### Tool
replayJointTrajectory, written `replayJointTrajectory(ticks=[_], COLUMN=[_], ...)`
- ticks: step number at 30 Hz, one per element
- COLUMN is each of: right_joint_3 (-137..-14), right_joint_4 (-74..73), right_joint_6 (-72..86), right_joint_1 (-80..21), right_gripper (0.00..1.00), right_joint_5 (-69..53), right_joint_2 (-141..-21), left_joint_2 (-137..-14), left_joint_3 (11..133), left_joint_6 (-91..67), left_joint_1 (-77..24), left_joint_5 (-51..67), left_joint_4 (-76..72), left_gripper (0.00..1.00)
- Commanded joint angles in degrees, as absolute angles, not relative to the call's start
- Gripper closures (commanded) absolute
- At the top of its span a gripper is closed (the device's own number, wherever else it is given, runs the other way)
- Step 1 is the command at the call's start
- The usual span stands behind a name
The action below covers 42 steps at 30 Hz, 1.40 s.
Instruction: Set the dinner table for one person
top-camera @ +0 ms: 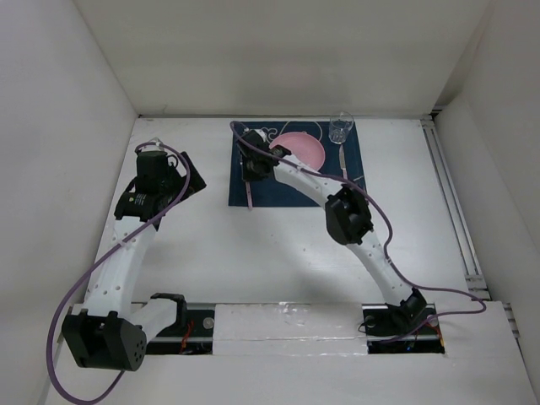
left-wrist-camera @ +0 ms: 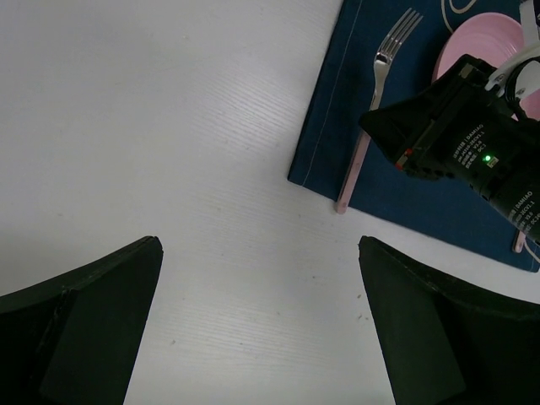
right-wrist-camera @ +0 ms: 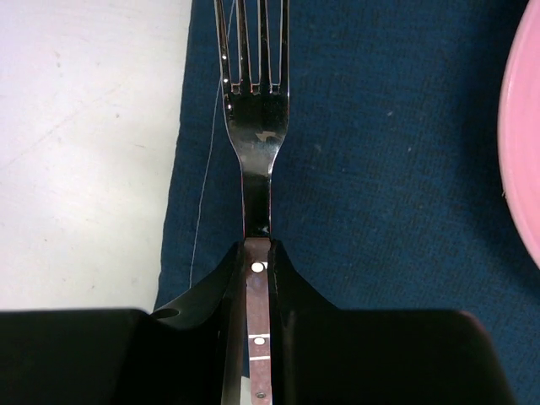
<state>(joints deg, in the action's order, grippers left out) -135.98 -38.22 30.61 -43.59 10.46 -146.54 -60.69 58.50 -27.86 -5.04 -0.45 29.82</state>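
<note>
The white bench point(top-camera: 211, 253), walled by white panels, carries one navy placemat point(top-camera: 287, 192) at the middle of its far edge. On the placemat are one pink plate point(top-camera: 304, 148), one clear glass point(top-camera: 341, 127) at the far right corner, one fork point(right-wrist-camera: 256, 118) along the left edge with its pink handle reaching past the near edge, and one other pink-handled utensil point(top-camera: 342, 160) to the right of the plate, its kind unclear. Of the two end effectors, the right end effector point(right-wrist-camera: 257, 261) is clamped narrowly on the fork's handle, and the left end effector point(left-wrist-camera: 260, 245) hangs spread wide and empty over bare bench to the left of the placemat.
</note>
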Motion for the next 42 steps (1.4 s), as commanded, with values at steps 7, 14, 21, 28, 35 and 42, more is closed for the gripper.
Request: replayJointTrajectory(ticks=[7,14,21,28,35,42], right_joint_3=[-136.76,-141.85,-139.56,-141.67,-142.56,-142.56], right_joint_4=[-33.05,-33.05,-31.20,-30.59,-31.11,-30.59], right_joint_6=[34.54,35.68,37.00,38.05,38.67,38.67], right_joint_1=[-41.04,-38.59,-37.97,-37.97,-37.97,-37.97], right_gripper=[1.00,1.00,1.00,1.00,1.00,0.97], right_joint_5=[5.46,3.87,2.55,1.50,0.97,0.97], right_joint_2=[-144.05,-147.66,-147.13,-149.94,-152.14,-153.28], left_joint_2=[-60.56,-60.56,-60.56,-60.56,-60.03,-59.50], left_joint_3=[58.01,58.01,58.01,58.01,57.48,57.48], left_joint_6=[-27.07,-27.07,-27.07,-27.07,-27.07,-27.07], left_joint_1=[-4.92,-4.92,-4.92,-4.92,-4.92,-4.92], left_joint_5=[0.26,0.79,1.31,1.32,1.32,1.32], left_joint_4=[29.09,29.09,29.09,29.09,29.09,28.56], left_gripper=[0.00,0.00,0.00,0.00,0.00,0.00])
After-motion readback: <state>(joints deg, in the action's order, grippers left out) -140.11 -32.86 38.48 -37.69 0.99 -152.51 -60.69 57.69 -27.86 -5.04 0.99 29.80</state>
